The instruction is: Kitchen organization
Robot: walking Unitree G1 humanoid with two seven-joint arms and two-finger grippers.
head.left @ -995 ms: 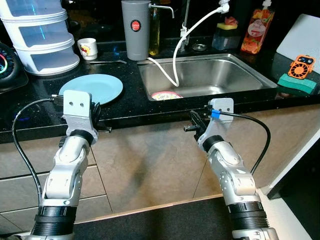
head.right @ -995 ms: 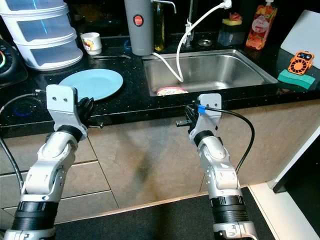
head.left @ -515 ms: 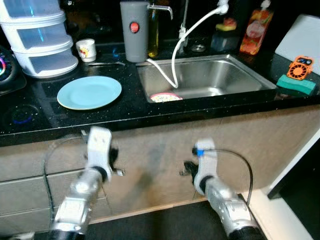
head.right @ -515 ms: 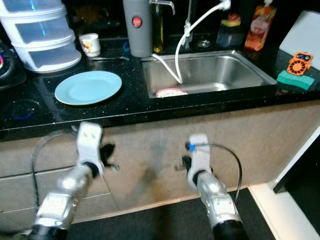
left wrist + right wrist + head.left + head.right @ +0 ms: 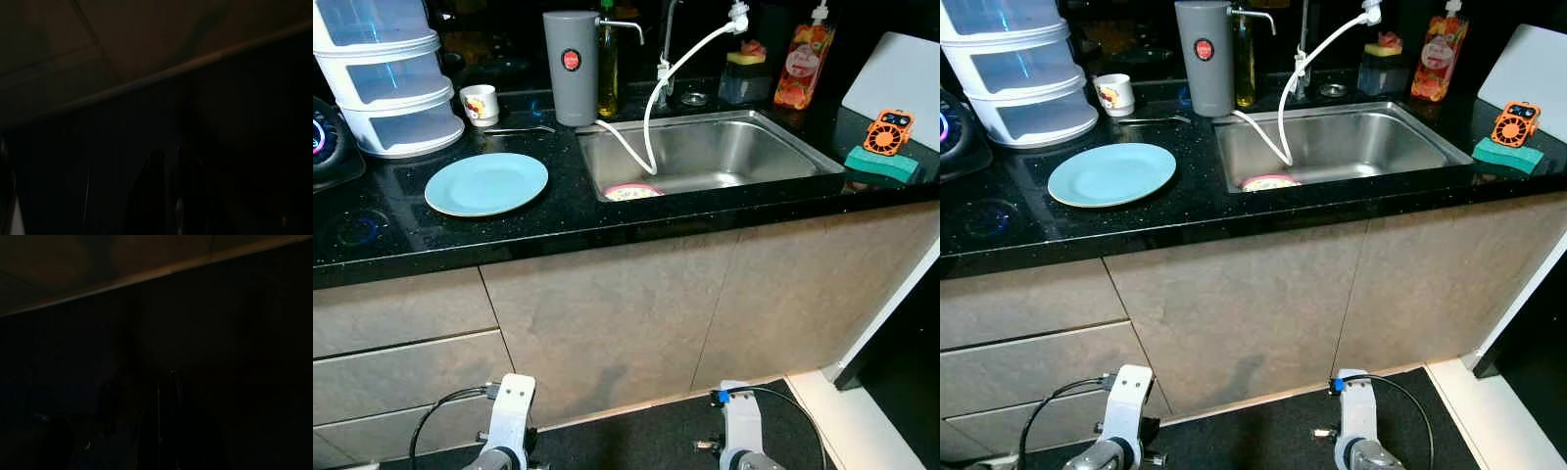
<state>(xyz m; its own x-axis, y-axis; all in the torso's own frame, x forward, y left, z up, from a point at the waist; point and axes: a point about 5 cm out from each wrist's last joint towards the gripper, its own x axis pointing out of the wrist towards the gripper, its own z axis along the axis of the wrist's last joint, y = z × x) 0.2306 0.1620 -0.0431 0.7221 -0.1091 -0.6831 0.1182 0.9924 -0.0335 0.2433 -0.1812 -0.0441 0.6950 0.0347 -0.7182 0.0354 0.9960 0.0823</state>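
A black speckled surface (image 5: 460,230) runs across the kitchen above beige cabinet fronts. At its far left stands a stack of clear plastic drawers (image 5: 386,78), with a small white cup (image 5: 480,103) just beside it. Nearer the front edge lies a light blue plate (image 5: 487,183), flat and apart from the rest. To the right of the cup rises a tall grey canister (image 5: 570,67) with a red round mark, and a bottle of yellow oil (image 5: 608,73) stands touching it or nearly so. Next comes the steel sink (image 5: 783,171), sunk in the surface, with a white hose (image 5: 656,108) curving down into it and a pink-rimmed bowl (image 5: 632,192) resting at its front left corner. Behind the sink stands an orange soap bottle (image 5: 800,67). At the far right a green sponge (image 5: 879,163) carries a small orange fan (image 5: 887,131).

Both arms hang low before the cabinets: the left claw (image 5: 509,431) and the right claw (image 5: 736,436). Whether either claw is open or closed, I cannot tell; both wrist views are almost black.
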